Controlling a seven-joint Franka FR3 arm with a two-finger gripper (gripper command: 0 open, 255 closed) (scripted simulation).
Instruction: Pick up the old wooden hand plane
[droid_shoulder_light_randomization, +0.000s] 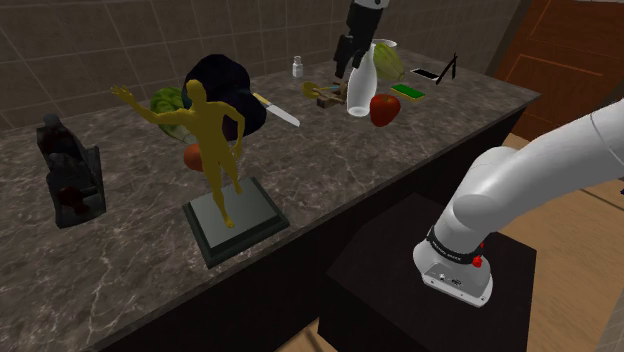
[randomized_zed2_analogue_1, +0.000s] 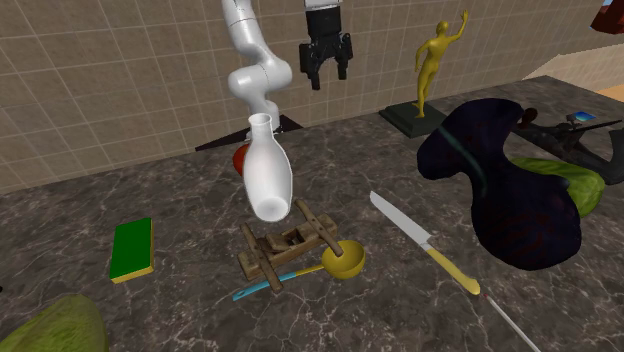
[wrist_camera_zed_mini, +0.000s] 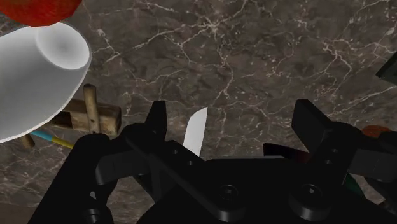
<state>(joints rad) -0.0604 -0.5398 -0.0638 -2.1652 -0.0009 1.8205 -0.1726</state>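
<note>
Gripper (randomized_zed2_analogue_1: 328, 76) hangs above the marble counter (randomized_zed2_analogue_1: 180, 190) with its two black fingers apart and nothing between them. The wooden hand plane (randomized_zed2_analogue_1: 288, 246) lies on the counter below, just in front of the white vase (randomized_zed2_analogue_1: 268, 172) in the second exterior view. A yellow ladle (randomized_zed2_analogue_1: 342, 260) rests against its side. In the wrist view the plane (wrist_camera_zed_mini: 89, 116) sits off to the side of the fingers, partly under the vase (wrist_camera_zed_mini: 38, 76). What lies under the open gap is the tip of a kitchen knife (wrist_camera_zed_mini: 196, 130).

To do this step well, I think the hand must first shift sideways until the plane is centred between the fingers. Then it should turn so that they close across the narrow wooden body, not across the cross handles. The descent should stay clear of the vase, which stands upright and very near and could be knocked over. The ladle may be dragged along when the plane is lifted.

Of containers, the vase shows only its body and base in the wrist view and nothing is visible inside it. The ladle's bowl also looks empty.
</note>
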